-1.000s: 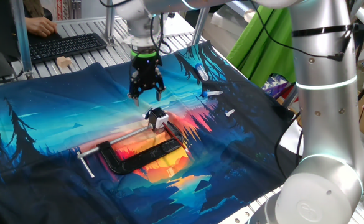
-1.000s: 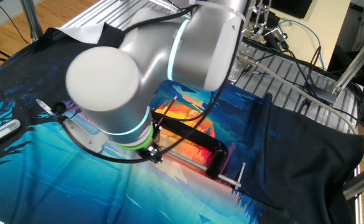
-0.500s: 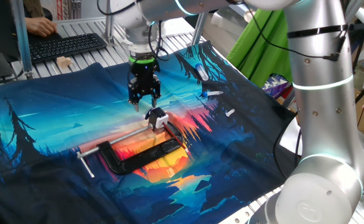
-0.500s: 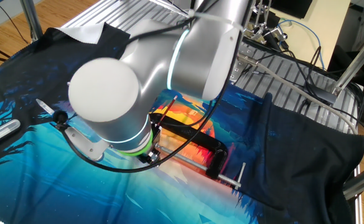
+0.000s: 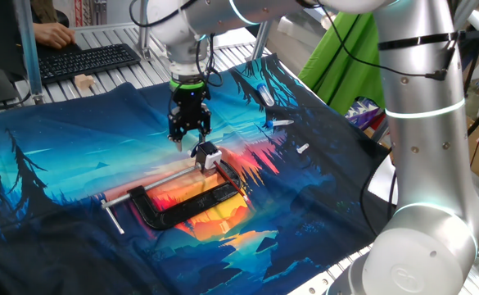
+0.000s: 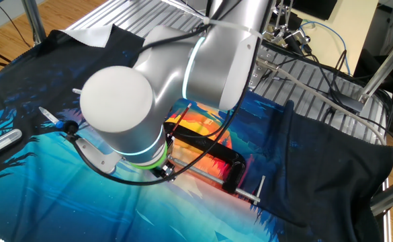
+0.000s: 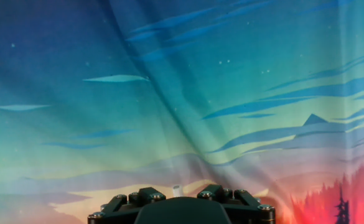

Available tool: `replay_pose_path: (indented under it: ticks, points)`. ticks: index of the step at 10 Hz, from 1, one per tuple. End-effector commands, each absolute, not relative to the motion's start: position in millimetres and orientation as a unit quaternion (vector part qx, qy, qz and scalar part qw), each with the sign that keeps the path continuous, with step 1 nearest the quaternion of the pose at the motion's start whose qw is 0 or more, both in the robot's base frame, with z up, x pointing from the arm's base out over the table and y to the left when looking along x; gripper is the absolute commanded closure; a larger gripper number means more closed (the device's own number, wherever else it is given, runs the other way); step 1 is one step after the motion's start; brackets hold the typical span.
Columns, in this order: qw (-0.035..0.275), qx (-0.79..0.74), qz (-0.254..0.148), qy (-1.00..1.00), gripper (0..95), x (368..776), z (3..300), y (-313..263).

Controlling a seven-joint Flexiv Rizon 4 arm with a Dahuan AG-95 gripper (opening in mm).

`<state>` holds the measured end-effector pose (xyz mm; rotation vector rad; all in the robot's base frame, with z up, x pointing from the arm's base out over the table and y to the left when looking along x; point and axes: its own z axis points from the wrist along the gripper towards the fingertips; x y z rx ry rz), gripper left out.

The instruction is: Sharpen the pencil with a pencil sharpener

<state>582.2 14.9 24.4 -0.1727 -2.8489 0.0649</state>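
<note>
Presently: gripper (image 5: 189,136), fingers about half open, grasp empty, above pencil sharpener (image 5: 206,154), clamped in black C-clamp (image 5: 186,205) on cloth, presumably for steadiness.

— From my console, what does the cloth (image 5: 75,180) look like?

— Soft printed fabric, matt, creased in folds; my hand view shows a smooth weave with a faint sheen.

— And the arm (image 5: 423,123)?

— Glossy silver shell, smooth. The gripper (image 5: 188,129) looks like matt black plastic or metal; I cannot tell which.

— The clamp (image 5: 186,205)?

— Matt black body, bright bare steel rod (image 5: 153,182).

— The pencil sharpener (image 5: 207,155)?

— Smooth white-and-black, plastic by the look of it. The table (image 5: 116,37) is ribbed bare aluminium.
</note>
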Motion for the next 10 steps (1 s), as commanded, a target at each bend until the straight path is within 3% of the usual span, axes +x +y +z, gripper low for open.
replay_pose_path:
  ticks: [1, 2, 10]
  points:
    - [0.143, -0.060, 0.023, -0.988, 38.0, 580.5, 21.7, 14.6]
    - [0.145, -0.059, 0.023, -0.987, 57.0, 580.5, 20.5, 15.1]
    - [0.150, -0.055, 0.023, -0.987, 57.0, 582.2, 13.4, 15.5]
